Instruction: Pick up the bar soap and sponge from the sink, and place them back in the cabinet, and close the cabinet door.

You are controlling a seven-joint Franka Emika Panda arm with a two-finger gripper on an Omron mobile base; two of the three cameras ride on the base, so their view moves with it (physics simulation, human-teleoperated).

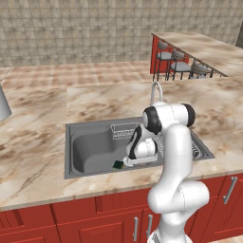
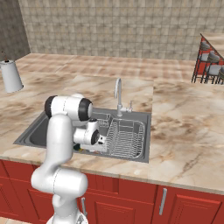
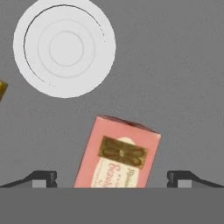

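I am looking over a marble-patterned counter (image 1: pixel 38 142) with red cupboard fronts (image 1: pixel 71 218) below it and a tiled wall (image 1: pixel 71 33) behind. Far right, a second counter (image 1: pixel 209 50) has stools (image 1: pixel 180 64) tucked against it. A pale grey cylinder (image 2: pixel 12 75) stands on the counter at far left.

Set into the counter is the sink (image 1: pixel 90 147), a grey steel basin. A wire rack (image 2: pixel 127 138) fills its right half, and a chrome tap (image 2: pixel 118 94) rises at its far edge. My white arm (image 1: pixel 175 156) bends down over the near edge of the sink, with the hand low inside the basin.

In the left base view, the dark green sponge (image 1: pixel 117 164) lies on the sink floor near the front wall, just left of the hand.

In the hand view, my gripper (image 3: pixel 112 177) is spread wide, grasping nothing. Its two dark fingertips (image 3: pixel 43 178) stand well apart at the bottom. The soap (image 3: pixel 117 153), a pink bar with a brown label, lies flat on the grey sink floor between the fingertips, tilted, touching neither. Beyond the soap sits the round white drain (image 3: pixel 64 47). A sliver of yellowish-brown shows at the left edge of that view; I cannot tell what it is.
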